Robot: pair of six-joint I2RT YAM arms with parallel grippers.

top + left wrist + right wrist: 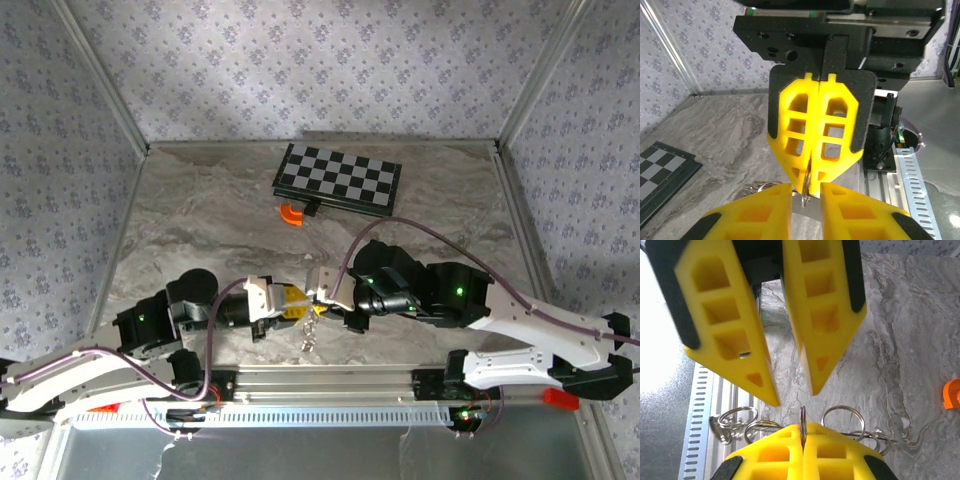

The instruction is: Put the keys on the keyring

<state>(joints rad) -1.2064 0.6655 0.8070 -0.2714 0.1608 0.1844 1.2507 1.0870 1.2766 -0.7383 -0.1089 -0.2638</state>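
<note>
Right gripper point(802, 432) is clamped shut on the keyring point(802, 415), well nearward of the chessboard point(340, 178), keys point(312, 332) dangling from it; your left gripper point(794, 397) faces it, jaws parted, empty. You look mid-threading: next, I judge, pry the ring's split and feed a key in.

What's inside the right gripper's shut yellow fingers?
A thin silver metal ring, edge-on, pinched in the right gripper; its top edge pokes out past the tips. The clamped part is covered by the yellow tips.
</note>
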